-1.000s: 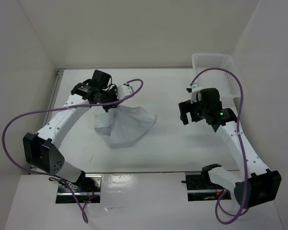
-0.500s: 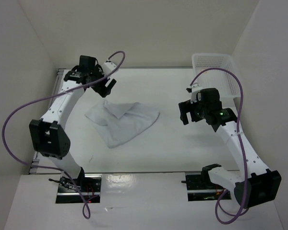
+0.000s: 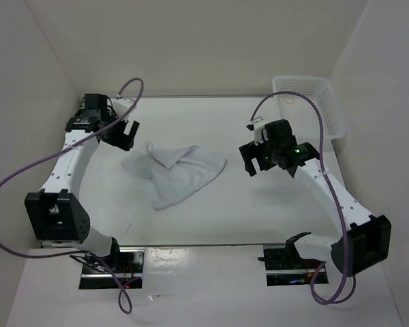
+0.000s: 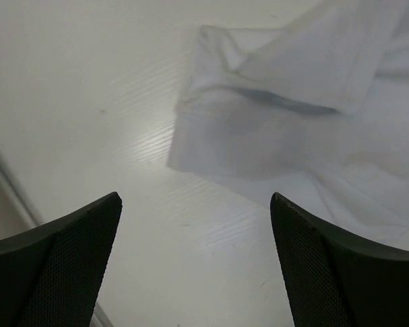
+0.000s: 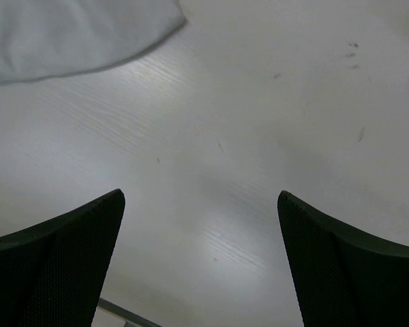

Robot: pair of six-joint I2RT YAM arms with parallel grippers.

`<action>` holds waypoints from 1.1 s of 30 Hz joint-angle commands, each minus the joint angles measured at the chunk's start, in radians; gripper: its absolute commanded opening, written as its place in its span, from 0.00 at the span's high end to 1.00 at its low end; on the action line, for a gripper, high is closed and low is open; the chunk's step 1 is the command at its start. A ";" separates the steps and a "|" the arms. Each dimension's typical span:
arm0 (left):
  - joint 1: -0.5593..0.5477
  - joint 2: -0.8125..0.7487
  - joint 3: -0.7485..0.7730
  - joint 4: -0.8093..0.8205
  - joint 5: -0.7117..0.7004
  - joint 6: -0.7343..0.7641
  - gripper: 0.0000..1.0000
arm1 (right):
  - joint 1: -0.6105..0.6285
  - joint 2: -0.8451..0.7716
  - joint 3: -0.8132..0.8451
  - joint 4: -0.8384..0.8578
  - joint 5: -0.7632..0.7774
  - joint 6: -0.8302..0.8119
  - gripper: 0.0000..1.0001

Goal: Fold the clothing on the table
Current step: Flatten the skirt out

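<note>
Lying rumpled — clothing (image 3: pixel 180 174), long axis left-right.

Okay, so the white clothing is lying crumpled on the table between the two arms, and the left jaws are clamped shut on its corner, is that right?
Not quite: the left jaws are open and hold nothing. The left wrist view shows them spread apart over the bare table, short of the clothing. The rest of what you said holds.
</note>
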 commanded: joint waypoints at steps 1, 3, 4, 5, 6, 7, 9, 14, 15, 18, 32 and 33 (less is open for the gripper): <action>0.105 -0.133 0.100 -0.037 -0.053 -0.166 0.04 | 0.132 0.120 0.136 0.015 0.089 0.007 0.04; 0.146 -0.207 0.126 -0.090 -0.053 -0.206 0.00 | 0.204 0.224 0.196 0.001 0.153 0.007 0.05; 0.183 -0.262 0.140 -0.113 -0.053 -0.241 0.00 | 0.261 0.287 0.249 0.001 0.162 0.007 0.05; 0.200 -0.290 0.140 -0.122 -0.044 -0.257 0.00 | 0.284 0.319 0.276 0.012 0.182 0.007 0.05; 0.214 -0.314 0.140 -0.122 -0.044 -0.275 0.00 | 0.304 0.355 0.331 0.012 0.197 0.007 0.05; 0.237 -0.363 0.140 -0.133 -0.044 -0.307 0.00 | 0.341 0.390 0.359 0.037 0.209 0.007 0.05; 0.251 -0.405 0.120 -0.142 -0.055 -0.341 0.00 | 0.376 0.494 0.441 0.050 0.209 0.007 0.08; 0.271 -0.512 0.028 -0.160 -0.029 -0.406 0.00 | 0.557 0.695 0.609 0.069 0.272 -0.024 0.14; 0.291 -0.543 0.007 -0.151 -0.029 -0.406 0.00 | 0.579 0.752 0.656 0.069 0.285 -0.037 0.17; 0.314 -0.600 -0.081 -0.105 -0.009 -0.395 0.00 | 0.637 0.856 0.744 0.089 0.304 -0.047 0.22; 0.394 -0.663 -0.345 0.016 0.096 -0.312 0.00 | 0.636 1.151 1.035 0.109 0.317 -0.093 0.28; 0.394 -0.663 -0.345 0.016 0.096 -0.312 0.00 | 0.627 1.169 1.060 0.083 0.317 -0.093 0.28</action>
